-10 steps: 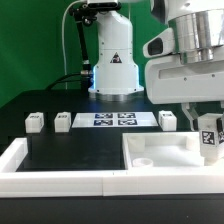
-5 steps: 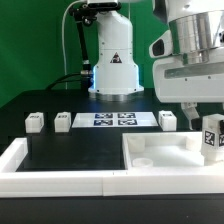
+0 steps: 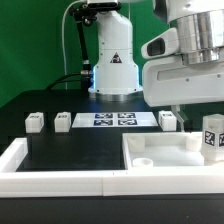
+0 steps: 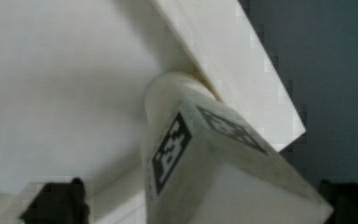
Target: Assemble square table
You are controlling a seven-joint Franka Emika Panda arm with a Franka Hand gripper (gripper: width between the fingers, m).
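The white square slab [image 3: 160,152] lies at the front on the exterior view's right, a round hole near its front corner. One tagged leg block [image 3: 212,138] stands upright on its front right corner. My gripper [image 3: 185,105] hangs above and to the left of that leg. In the wrist view the leg [image 4: 220,150] stands between my dark fingertips [image 4: 55,200], which are spread wide with gaps on both sides, so the gripper [image 4: 199,205] is open and holds nothing. The slab [image 4: 69,90] fills most of that view. Three more leg blocks [image 3: 35,121], [image 3: 63,120], [image 3: 167,119] stand in a row behind.
The marker board [image 3: 113,119] lies between the leg blocks at the back. A long white rim [image 3: 60,178] borders the black work surface at the front and left. The arm's white base [image 3: 115,65] stands behind the board.
My gripper has opened. The leg stays standing on the slab's corner, now fully uncovered.
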